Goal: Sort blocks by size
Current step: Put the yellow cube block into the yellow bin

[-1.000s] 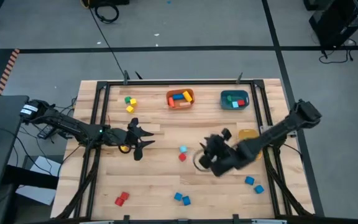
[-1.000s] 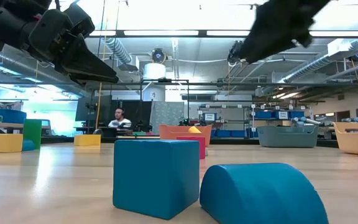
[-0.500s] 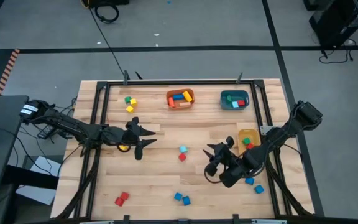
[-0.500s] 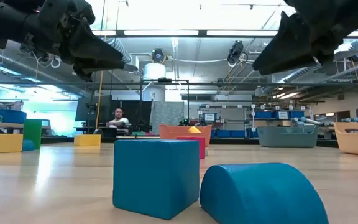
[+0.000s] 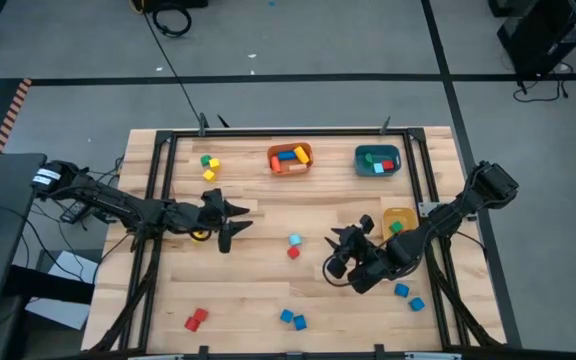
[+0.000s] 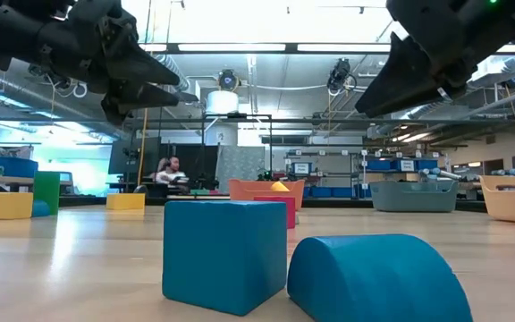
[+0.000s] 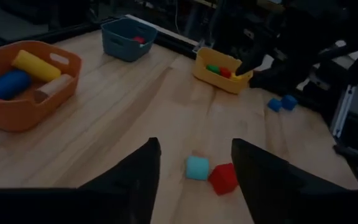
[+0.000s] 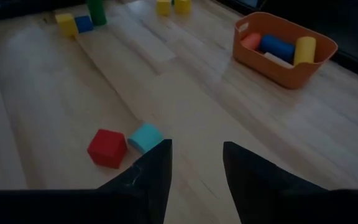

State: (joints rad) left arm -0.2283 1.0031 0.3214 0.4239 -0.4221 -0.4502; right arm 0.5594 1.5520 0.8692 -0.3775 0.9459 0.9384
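- Left gripper [image 5: 230, 226], left of centre in the high view, has parted its fingers since a second ago; the wrist view shows a clear gap and nothing between them.
- Right gripper [image 5: 342, 247], right of centre, is just left of the yellow bin [image 5: 400, 214] toward the middle; fingers apart, empty.
- Light-blue cube [image 5: 294, 240] and red cube [image 5: 293, 253] lie touching at table centre, unmoved, between both grippers.
- Judgement: either arm appears poised for this pair.
- Loose blocks remain: blue pair [image 5: 292, 319] lower centre, red pair [image 5: 195, 319] lower left.
- Orange bin [image 5: 290, 158] and teal bin [image 5: 377, 160] already hold pieces.
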